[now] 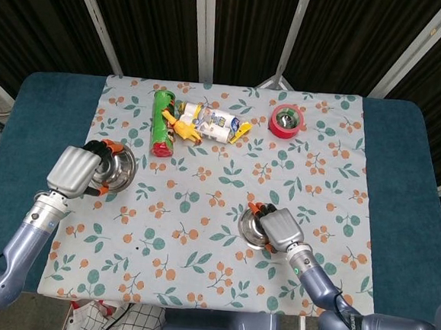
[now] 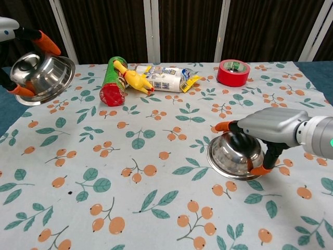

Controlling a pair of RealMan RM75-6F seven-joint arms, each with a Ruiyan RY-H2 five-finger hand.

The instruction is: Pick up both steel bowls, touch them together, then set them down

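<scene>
Each hand grips a bowl, left hand (image 1: 73, 170) with left bowl (image 2: 42, 77), right hand (image 2: 270, 127) with right bowl (image 2: 235, 155), well apart; touching and setting down remain.

Both steel bowls you hold are polished metal: the left bowl (image 2: 42, 76) mirror-bright, the right bowl (image 2: 235, 154) glossy with soft reflections. Your left robot hand (image 1: 73, 170) and right robot hand (image 2: 273, 125) show matt silver-grey shells with orange rubbery-looking fingertips (image 2: 47, 40). The cloth (image 2: 156, 198) on the surface is matt printed fabric. The red tape roll (image 2: 232, 72) looks smooth with a slight sheen.
</scene>
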